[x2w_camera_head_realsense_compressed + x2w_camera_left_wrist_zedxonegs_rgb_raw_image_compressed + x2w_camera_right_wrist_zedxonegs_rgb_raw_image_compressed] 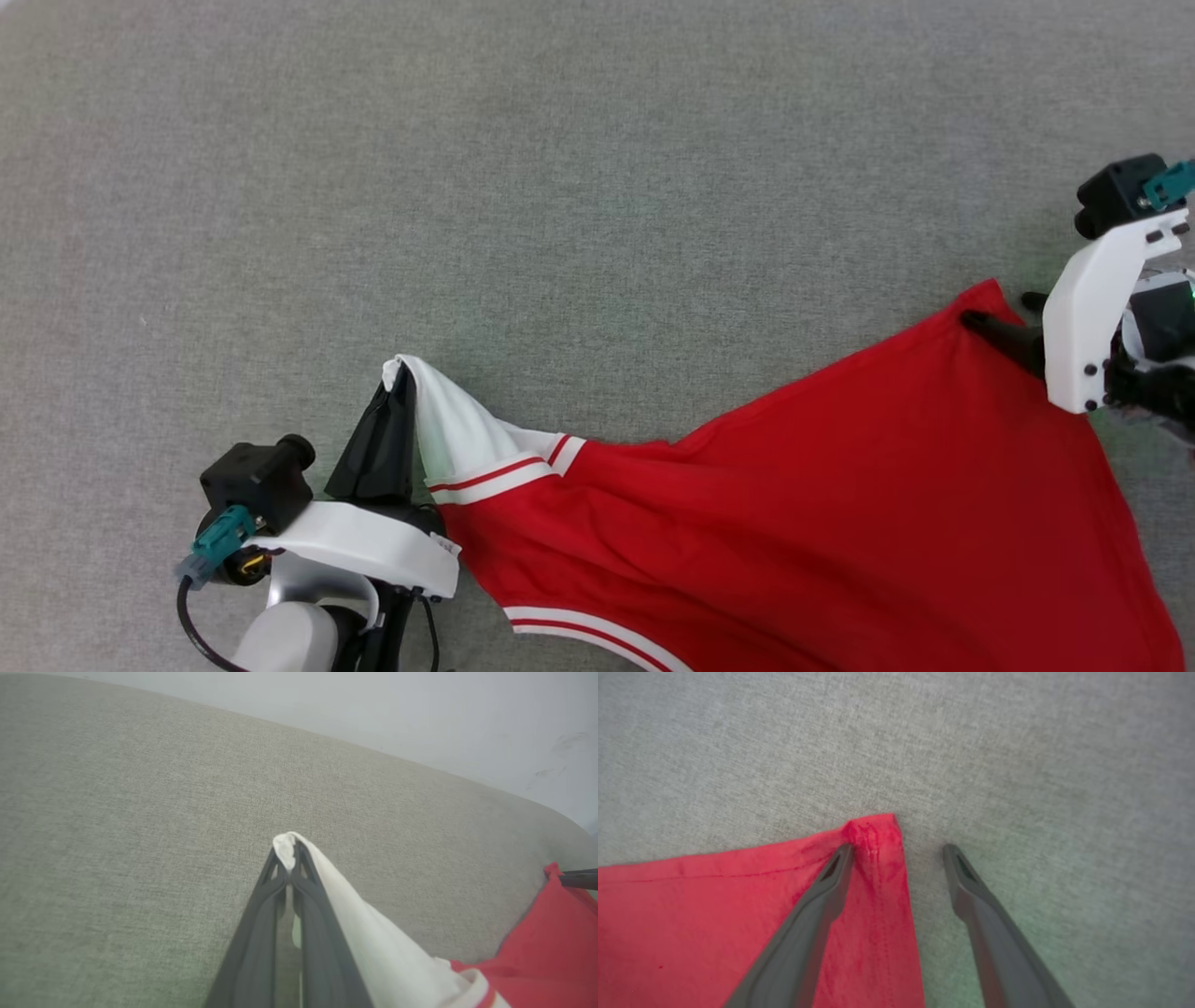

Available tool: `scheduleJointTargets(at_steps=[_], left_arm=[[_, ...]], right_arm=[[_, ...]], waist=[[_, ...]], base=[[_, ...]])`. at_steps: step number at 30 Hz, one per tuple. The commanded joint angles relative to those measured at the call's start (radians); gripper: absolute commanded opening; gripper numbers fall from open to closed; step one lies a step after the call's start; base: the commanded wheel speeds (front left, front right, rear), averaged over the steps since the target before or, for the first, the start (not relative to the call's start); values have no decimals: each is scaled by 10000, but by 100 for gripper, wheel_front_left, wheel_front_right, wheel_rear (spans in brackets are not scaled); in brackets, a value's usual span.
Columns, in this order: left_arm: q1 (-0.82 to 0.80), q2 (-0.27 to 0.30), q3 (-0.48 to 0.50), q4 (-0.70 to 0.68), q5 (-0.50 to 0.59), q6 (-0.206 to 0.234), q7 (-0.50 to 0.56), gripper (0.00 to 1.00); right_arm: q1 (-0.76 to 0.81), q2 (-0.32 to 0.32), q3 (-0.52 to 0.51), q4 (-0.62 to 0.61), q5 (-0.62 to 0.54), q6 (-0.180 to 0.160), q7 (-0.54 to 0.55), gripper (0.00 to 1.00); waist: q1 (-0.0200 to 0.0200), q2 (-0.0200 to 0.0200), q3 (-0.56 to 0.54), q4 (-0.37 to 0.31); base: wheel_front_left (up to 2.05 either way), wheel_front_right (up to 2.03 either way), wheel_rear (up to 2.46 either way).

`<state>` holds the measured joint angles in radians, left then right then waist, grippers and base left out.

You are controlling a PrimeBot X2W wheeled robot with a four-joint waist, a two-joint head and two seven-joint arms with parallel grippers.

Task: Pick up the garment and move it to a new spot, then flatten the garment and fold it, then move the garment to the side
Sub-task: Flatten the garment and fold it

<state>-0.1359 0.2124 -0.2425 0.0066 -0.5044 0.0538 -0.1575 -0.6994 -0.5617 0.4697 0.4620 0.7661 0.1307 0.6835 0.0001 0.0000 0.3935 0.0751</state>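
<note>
The garment [840,504], a red jersey with a white sleeve and red-white striped trim, lies spread on grey fabric across the lower right of the head view. My left gripper [400,371] is shut on the tip of its white sleeve [373,947], drawing it out to a point. At the right, my right gripper [1004,313] stands open over a red hem corner [873,833]. One finger [833,877] rests on the cloth beside that corner, the other finger [966,882] is off the cloth on the grey surface.
Grey woven surface [560,187] stretches far beyond the garment to the top and left. A pale wall [420,714] rises behind its far edge in the left wrist view.
</note>
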Motion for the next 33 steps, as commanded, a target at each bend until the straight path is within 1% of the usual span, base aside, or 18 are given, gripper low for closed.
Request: scheduleJointTargets(at_steps=[1, 3, 4, 5, 6, 7, 12, 15, 19, 23, 28, 30, 31, 33], left_arm=[[-200, -36, -15, 86, -4, -60, -94, 0], [-212, -50, -25, 205, -38, -85, -157, 0], [-243, -62, -36, 251, -62, -100, -167, 0], [-277, -72, -36, 293, -83, -115, -194, 0], [-303, -78, -34, 337, -86, -116, -217, 0], [-308, -74, -25, 393, -84, -130, -229, 0], [-402, 65, 90, 558, -161, -168, -287, 0], [-585, 207, 162, 554, -83, -86, -201, 0], [-1331, 582, 349, 429, -16, -103, 137, 0], [-2635, 984, 582, 619, -139, -258, 632, 0], [-4780, 1388, 722, 1418, -133, -518, 1196, 0], [-5748, 1542, 712, 1895, 10, -574, 1338, 0], [-5748, 1542, 712, 1895, 10, -574, 1338, 0], [-6720, 1656, 738, 2408, 147, -569, 1395, 0]], right_arm=[[284, 152, 715, 466, 316, 1, 651, 100], [349, 91, 1249, 709, 579, 13, 1192, 100], [365, 63, 1456, 818, 778, 13, 1435, 70], [320, 21, 1634, 804, 917, 15, 1486, 20], [255, -13, 1724, 829, 1025, 16, 1449, 0], [174, -55, 1826, 860, 1101, 15, 1413, 0], [-589, -320, 1875, 786, 1214, -2, 449, 0], [-1068, -475, 1648, 816, 1144, -11, -283, 0], [-1474, -471, 1283, 950, 1030, -5, -1085, 0], [-1979, -286, 807, 1313, 576, -5, -1753, 0], [-2978, 84, 104, 1838, -274, -5, -2476, 0], [-3478, 242, -186, 2046, -650, -7, -2790, 0], [-3478, 242, -186, 2046, -650, -7, -2790, 0], [-4004, 460, -455, 2240, -1018, -5, -3038, 0]], waist=[[-1, 0, 159, 109], [-1, 0, 178, 144], [-1, 0, 181, 160], [-1, 0, 183, 171], [-1, 0, 171, 178], [-1, 0, 136, 180], [-1, 0, -210, 114], [-1, 0, -497, 1], [-1, 0, -815, -216], [-1, 0, -990, -542], [-1, 0, -980, -900], [-1, 0, -907, -1016], [-1, 0, -907, -1016], [-1, 0, -800, -1143]], base=[[0, 0, 0], [0, 0, 0], [0, 0, 0], [0, 0, 0], [0, 0, 0], [0, 0, 0], [0, 0, 0], [0, 0, 0], [0, 0, 0], [0, 0, 0], [0, 0, 0], [0, 0, 0], [0, 0, 0], [0, 0, 0]])
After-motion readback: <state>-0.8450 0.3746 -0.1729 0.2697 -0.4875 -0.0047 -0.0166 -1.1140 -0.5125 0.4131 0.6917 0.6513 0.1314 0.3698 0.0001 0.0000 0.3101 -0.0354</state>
